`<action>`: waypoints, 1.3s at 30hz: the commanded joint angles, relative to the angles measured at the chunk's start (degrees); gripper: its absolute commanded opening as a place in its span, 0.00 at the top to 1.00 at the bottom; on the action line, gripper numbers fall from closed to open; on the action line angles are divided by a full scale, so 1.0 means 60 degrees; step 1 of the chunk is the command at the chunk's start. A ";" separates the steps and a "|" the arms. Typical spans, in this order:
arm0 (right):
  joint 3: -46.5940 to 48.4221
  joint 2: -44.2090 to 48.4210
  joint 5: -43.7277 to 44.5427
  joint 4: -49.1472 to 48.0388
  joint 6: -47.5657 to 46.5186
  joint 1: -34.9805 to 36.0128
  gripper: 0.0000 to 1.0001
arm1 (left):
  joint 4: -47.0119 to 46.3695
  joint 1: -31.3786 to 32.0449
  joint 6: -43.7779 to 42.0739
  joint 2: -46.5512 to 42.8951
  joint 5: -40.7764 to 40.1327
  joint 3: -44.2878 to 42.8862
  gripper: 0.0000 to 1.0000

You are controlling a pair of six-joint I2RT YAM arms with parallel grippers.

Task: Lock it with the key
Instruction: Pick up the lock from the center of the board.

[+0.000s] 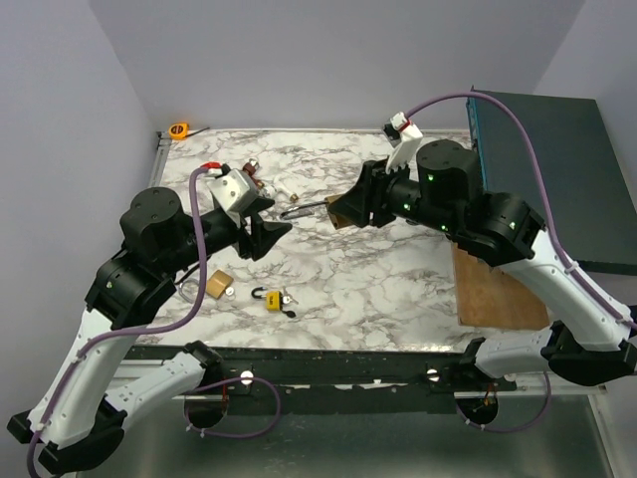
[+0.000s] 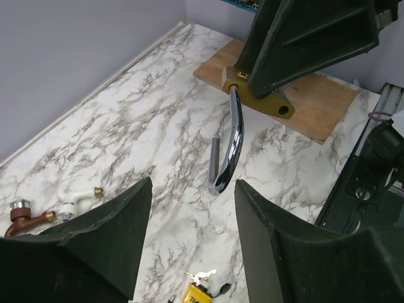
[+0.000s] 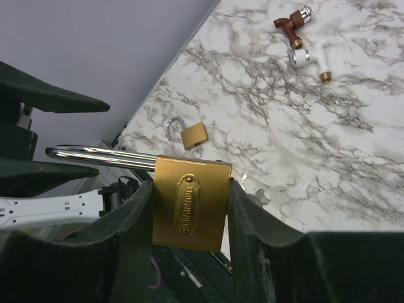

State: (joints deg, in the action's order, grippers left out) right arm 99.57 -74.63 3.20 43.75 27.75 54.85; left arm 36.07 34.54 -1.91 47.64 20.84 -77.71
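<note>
My right gripper (image 1: pixel 343 211) is shut on a large brass padlock (image 3: pixel 189 202) and holds it above the table, its fingers on the body's two sides. The chrome shackle (image 2: pixel 233 139) sticks out towards my left gripper (image 1: pixel 269 234), which is open and empty just short of the shackle's tip. In the left wrist view the shackle end hangs between and beyond the open left gripper (image 2: pixel 192 208). A small yellow padlock (image 1: pixel 272 300) with a bunch of keys (image 2: pixel 201 276) lies on the marble near the front. No key shows in the large padlock.
A small brass padlock (image 1: pixel 217 284) with an open shackle lies front left. Brown and white tap fittings (image 3: pixel 303 38) lie at the back left. A wooden board (image 1: pixel 498 289) and a dark cabinet (image 1: pixel 542 169) stand at the right. An orange tape measure (image 1: pixel 179 129) sits in the far-left corner.
</note>
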 commanded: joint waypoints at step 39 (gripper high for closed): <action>0.0968 0.0125 0.0616 0.0410 -0.0109 0.0027 0.99 | -0.0644 0.1336 0.0741 0.0870 -0.0205 -0.0547 0.65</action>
State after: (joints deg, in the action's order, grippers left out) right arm 102.94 -75.31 5.67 48.99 27.33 54.85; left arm 32.71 42.13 2.11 52.60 20.32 -79.40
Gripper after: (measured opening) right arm 0.429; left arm 0.377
